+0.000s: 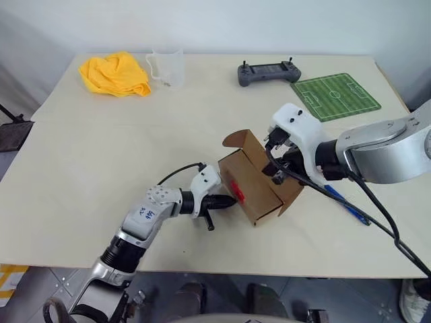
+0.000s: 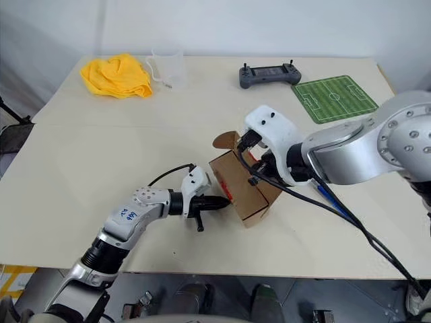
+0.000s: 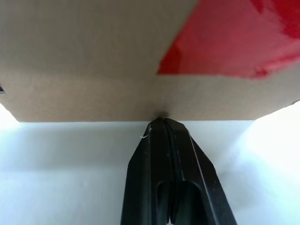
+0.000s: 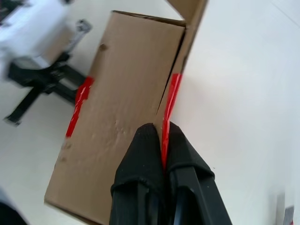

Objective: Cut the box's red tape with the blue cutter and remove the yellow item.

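I have the small brown cardboard carton point(image 1: 259, 178) between my two claws near the middle of the pale desk point(image 1: 101, 155). My left claw point(image 1: 225, 200) is shut and empty, its tips pressed against the lower edge of the carton's near side face, just below the bright red tape patch point(image 1: 236, 190) on that face. My right claw point(image 4: 161, 140) comes in from the far side, over the top; its fingers are closed on the long flap, pinching cardboard and the red strip that runs along the seam there.

As I judge it, the cutting is done or nearly so: the top flap at the far end of the carton from my right claw stands raised, the seam is gaping, and the red strip looks parted along the edge. The slim blue pen-shaped cutter point(image 1: 347, 204) lies on the desk just to the near side of my right arm, in neither claw. What remains is opening the flap fully and taking out the yellow item; I cannot see inside the carton yet.

The carton looks light and a little dented, tilted on the desk. The crumpled yellow cloth point(image 1: 114, 74) sits well apart at the far corner.
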